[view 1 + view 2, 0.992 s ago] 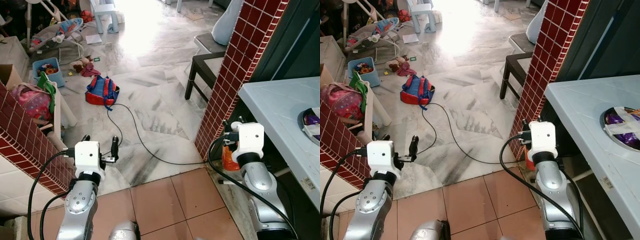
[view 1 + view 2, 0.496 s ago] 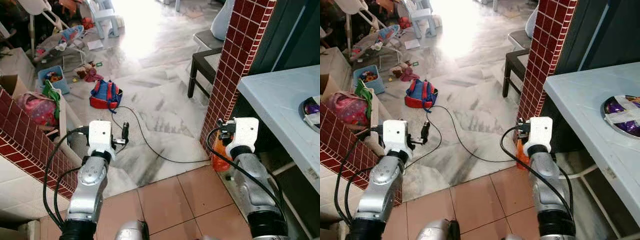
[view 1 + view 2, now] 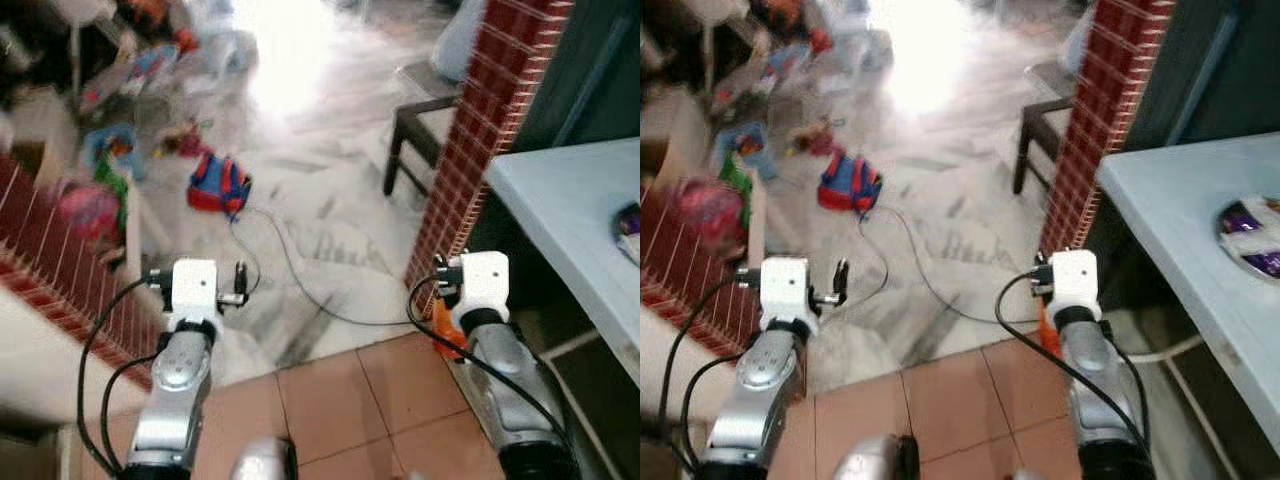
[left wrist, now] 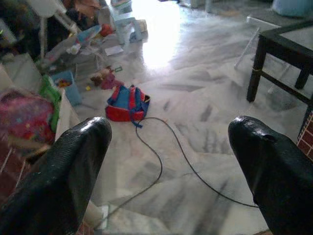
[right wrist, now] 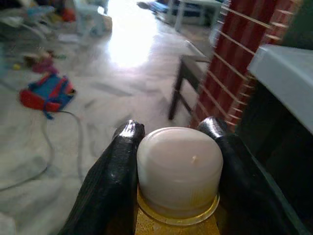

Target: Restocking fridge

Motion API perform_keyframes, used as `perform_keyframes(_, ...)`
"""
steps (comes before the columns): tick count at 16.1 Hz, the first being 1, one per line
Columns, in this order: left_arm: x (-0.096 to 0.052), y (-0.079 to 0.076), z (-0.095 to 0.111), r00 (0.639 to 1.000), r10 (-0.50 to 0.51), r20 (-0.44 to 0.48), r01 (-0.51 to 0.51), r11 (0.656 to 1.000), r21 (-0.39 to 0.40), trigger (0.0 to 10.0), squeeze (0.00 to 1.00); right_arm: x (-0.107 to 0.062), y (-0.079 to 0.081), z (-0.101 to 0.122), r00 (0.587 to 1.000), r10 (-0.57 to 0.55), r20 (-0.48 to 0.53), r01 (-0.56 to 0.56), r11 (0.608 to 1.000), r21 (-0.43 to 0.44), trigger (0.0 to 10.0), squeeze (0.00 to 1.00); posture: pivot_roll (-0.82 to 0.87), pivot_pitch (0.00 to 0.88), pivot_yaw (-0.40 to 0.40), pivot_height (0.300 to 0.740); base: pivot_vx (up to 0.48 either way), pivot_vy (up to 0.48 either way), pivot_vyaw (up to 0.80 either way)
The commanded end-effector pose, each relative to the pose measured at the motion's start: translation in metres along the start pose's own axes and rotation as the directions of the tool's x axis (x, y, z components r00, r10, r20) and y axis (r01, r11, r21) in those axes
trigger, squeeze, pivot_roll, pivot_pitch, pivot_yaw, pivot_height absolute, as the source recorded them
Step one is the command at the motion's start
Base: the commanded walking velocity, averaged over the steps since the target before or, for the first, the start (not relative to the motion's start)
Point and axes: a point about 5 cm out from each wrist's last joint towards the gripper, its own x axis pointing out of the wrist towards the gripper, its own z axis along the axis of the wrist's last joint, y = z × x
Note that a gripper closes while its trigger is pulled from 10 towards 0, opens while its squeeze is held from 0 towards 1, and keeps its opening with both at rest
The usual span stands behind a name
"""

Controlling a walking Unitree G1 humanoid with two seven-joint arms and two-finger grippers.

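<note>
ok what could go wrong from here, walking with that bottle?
Three risks, as I judge them:
1. The right gripper holds the bottle only by its white cap; jolts while walking could loosen it.
2. A black cable trails across the marble floor ahead: a trip hazard.
3. The head views are blurred, and the red-tiled pillar and counter stand close on the right.

Ahead of me the marble floor (image 3: 330, 190) runs toward bright glare at 12 o'clock, meeting terracotta tiles (image 3: 350, 400) near my feet. A red and blue backpack (image 4: 127, 103) lies at 11 o'clock, with a black cable (image 3: 290, 270) trailing from it across the floor. Toys and a blue bin (image 4: 63, 83) clutter the far left, blurred. At 1 o'clock a dark stool (image 3: 420, 140) stands beside a red-tiled pillar (image 3: 480, 130). The pale blue worktop (image 3: 560, 200) sits at 3 o'clock.
</note>
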Motion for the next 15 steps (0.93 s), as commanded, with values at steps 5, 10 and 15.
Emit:
perform_keyframes(5,-0.004,0.011,0.002,0.995,0.097,-0.011,-0.097,0.995,-0.02,10.0,0.0,0.012,0.011,0.022,0.995,0.062,0.084,-0.061,0.998,-0.006,10.0,0.0,0.08,0.009,0.064,0.74,0.0,0.0,0.8)
perform_keyframes(10,-0.005,0.005,-0.001,0.997,0.073,-0.034,-0.074,0.996,-0.045,10.0,0.0,0.013,0.009,0.023,0.995,0.051,0.089,-0.051,0.999,0.001,10.0,0.0,0.07,0.009,0.067,0.74,0.0,0.0,0.8)
perform_keyframes(15,-0.01,-0.001,-0.001,1.0,0.015,-0.022,-0.016,1.0,-0.024,10.0,0.0,0.008,0.008,0.017,0.997,0.036,0.073,-0.037,0.999,0.022,10.0,0.0,0.07,0.01,0.06,0.74,0.0,0.0,0.8)
